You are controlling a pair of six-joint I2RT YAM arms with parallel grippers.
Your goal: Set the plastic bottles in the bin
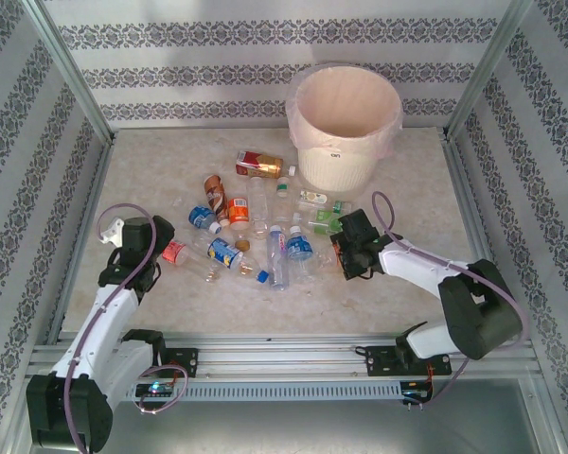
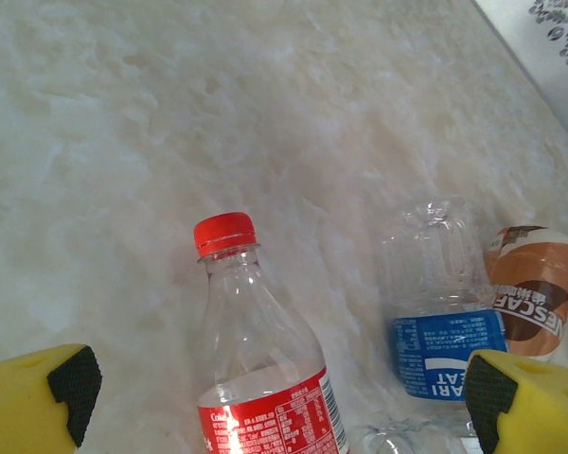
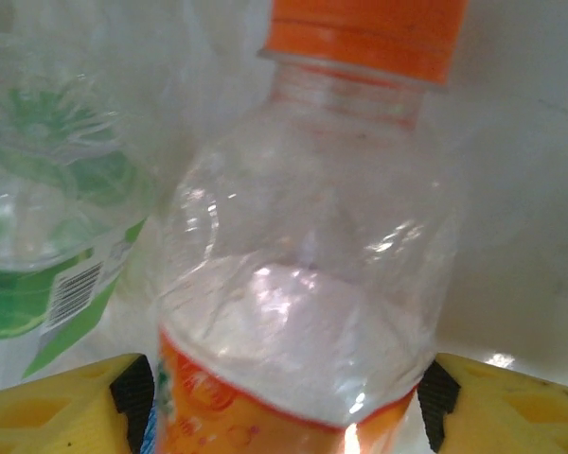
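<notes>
Several clear plastic bottles lie scattered in the middle of the table. The cream-white bin with a pinkish liner stands at the back right. In the left wrist view my left gripper is open above a red-capped, red-labelled bottle that lies between its yellow fingers without touching them. My right gripper is low at the right edge of the pile. In the right wrist view its dark pads are closing in on both sides of an orange-capped, orange-labelled bottle.
A blue-labelled bottle and a brown coffee bottle lie just right of the red one. A green-labelled bottle lies beside the orange one. Patterned walls and metal posts enclose the table on three sides.
</notes>
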